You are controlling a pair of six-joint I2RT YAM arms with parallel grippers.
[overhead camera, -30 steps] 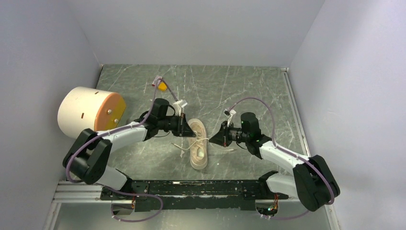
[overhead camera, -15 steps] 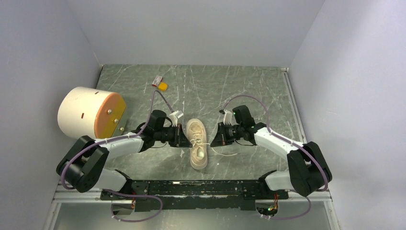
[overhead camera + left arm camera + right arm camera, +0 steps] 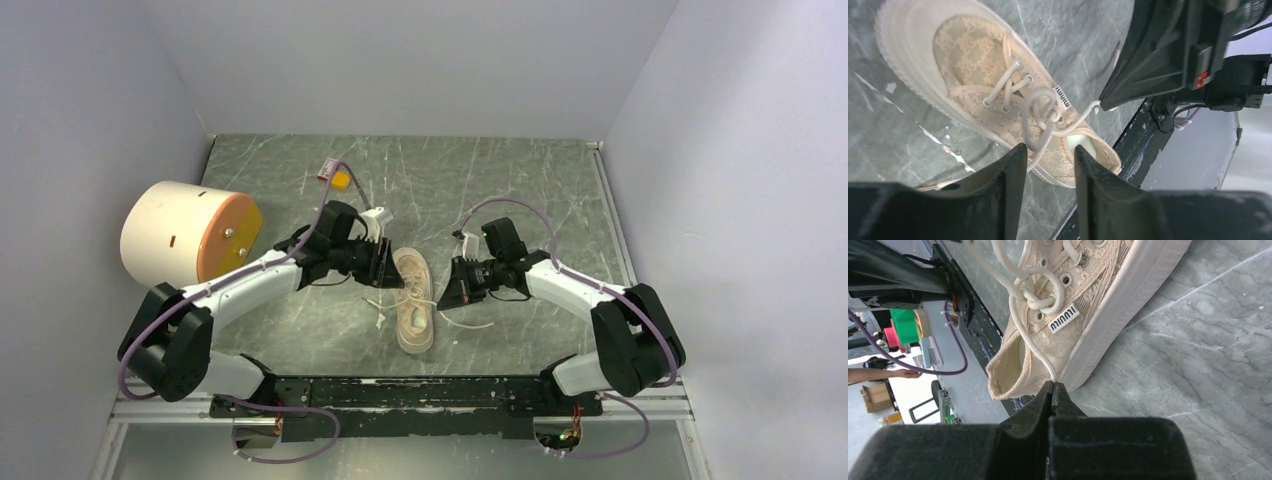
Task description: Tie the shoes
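Cylinder of cream and orange [image 3: 190, 232] lies well left of the cream low-top fabric sneaker [image 3: 413, 300] on the green marbled surface [image 3: 520, 180]. Left tool [image 3: 1048, 150], just left of the sneaker, has its jaws parted. Right tool [image 3: 1053, 385], just right of the sneaker, pinches a thin white lace [image 3: 1033, 347].

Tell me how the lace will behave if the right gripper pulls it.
Probably floppy: the lace curves loosely into the shut right gripper, so it should straighten before it tugs. The sneaker looks light and lies unheld on the smooth table; a firm pull may drag it.
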